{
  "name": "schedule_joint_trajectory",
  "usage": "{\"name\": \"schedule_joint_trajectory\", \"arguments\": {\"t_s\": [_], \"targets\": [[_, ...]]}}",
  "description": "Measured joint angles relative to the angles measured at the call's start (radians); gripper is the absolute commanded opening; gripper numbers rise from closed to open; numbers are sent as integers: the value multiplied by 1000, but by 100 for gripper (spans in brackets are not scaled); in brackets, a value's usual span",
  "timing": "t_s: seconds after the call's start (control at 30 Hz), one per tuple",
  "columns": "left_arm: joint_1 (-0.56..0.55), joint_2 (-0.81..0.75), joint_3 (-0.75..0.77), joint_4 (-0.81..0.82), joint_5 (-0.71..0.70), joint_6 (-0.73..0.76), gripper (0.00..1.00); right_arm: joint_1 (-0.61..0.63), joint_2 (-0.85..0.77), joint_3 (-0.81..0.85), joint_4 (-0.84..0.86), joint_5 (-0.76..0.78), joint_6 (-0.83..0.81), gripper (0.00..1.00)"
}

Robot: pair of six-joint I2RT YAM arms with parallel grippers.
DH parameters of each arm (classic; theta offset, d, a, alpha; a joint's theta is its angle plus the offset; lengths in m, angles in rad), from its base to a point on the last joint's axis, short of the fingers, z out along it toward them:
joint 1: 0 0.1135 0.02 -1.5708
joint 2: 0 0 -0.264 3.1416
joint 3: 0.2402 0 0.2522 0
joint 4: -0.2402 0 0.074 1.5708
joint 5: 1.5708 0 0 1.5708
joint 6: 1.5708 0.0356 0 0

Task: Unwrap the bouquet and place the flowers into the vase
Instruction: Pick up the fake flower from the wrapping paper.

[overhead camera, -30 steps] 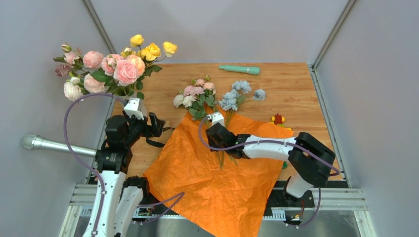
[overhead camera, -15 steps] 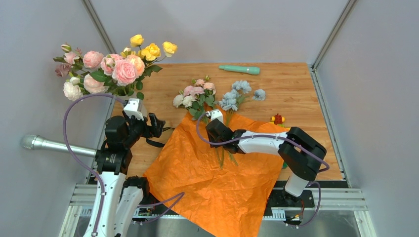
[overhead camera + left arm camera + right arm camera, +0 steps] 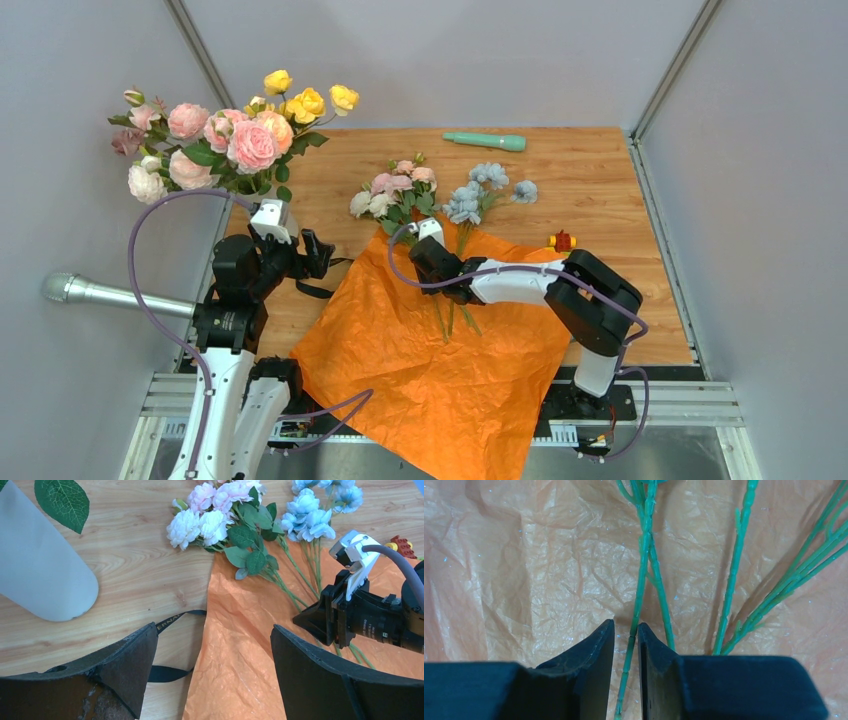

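The orange paper (image 3: 430,350) lies unfolded on the table, and the black strap (image 3: 170,622) lies loose at its left edge. On its far edge lie a pink and white bunch of flowers (image 3: 395,190) and a pale blue bunch (image 3: 478,195). Their green stems (image 3: 642,570) run across the paper. My right gripper (image 3: 625,625) straddles one stem, jaws narrowly apart with a small gap left of the stem. More flowers (image 3: 230,130) stand in the off-white vase (image 3: 40,575) at the back left. My left gripper (image 3: 212,630) hangs wide open over the paper's left edge, holding nothing.
A teal wand (image 3: 485,141) lies at the back of the table. A grey metal tube (image 3: 110,293) sticks out at the left. Small toy blocks (image 3: 563,240) sit by the paper's right corner. Grey walls close in both sides.
The right gripper has moved lower and slightly farther back across the paper along the stems, and its jaws have narrowed around one stem. The left arm has stayed still.
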Motion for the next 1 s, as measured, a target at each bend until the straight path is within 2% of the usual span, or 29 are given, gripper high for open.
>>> {"name": "schedule_joint_trajectory", "arguments": {"t_s": [0.17,0.43,0.7,1.0], "targets": [[0,0,0,0,0,6,90,0,34,21,-1,7,-8,17],[0,0,0,0,0,9,90,0,40,35,-8,18,-16,0],[0,0,0,0,0,10,90,-1,8,37,-30,11,0,0],[-2,0,0,0,0,11,90,-1,-138,15,-21,10,38,0]]}}
